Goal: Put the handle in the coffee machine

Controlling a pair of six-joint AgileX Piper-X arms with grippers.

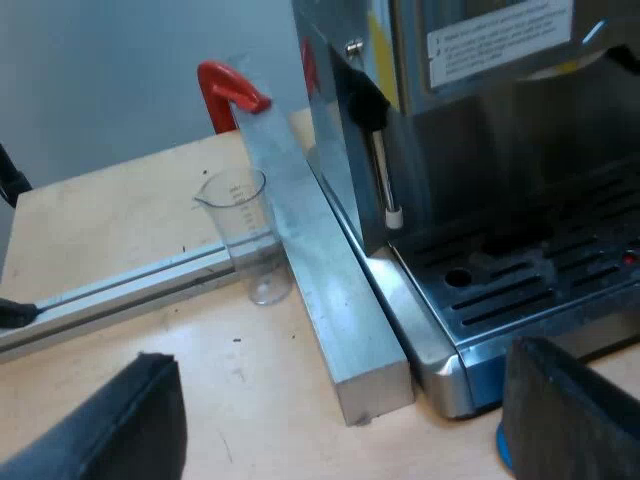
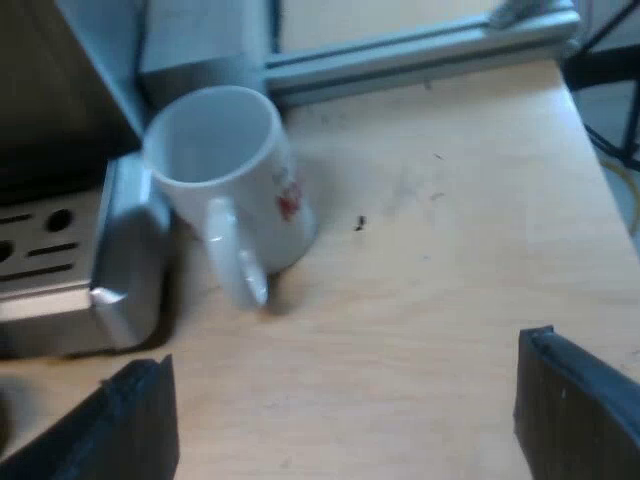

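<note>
The espresso machine (image 1: pixel 480 120) stands close ahead of my left gripper (image 1: pixel 345 425), with its steam wand (image 1: pixel 382 170) hanging over the slotted drip tray (image 1: pixel 520 290). The left gripper is open over the wooden table, nothing between its black fingers (image 1: pixel 110 425). A sliver of something blue (image 1: pixel 503 448) shows by one finger, at the tray's corner. My right gripper (image 2: pixel 345 405) is also open and holds nothing. It hovers over bare table near a white mug (image 2: pixel 225 170) that stands against the corner of the machine's tray (image 2: pixel 110 270).
A measuring glass (image 1: pixel 245 235) stands on the table beside a thick aluminium bar (image 1: pixel 320 290) running along the machine's side. A second aluminium rail (image 1: pixel 110 290) crosses behind the glass. A red clamp (image 1: pixel 228 92) sits at the table's edge. The table edge (image 2: pixel 595 130) lies past the mug.
</note>
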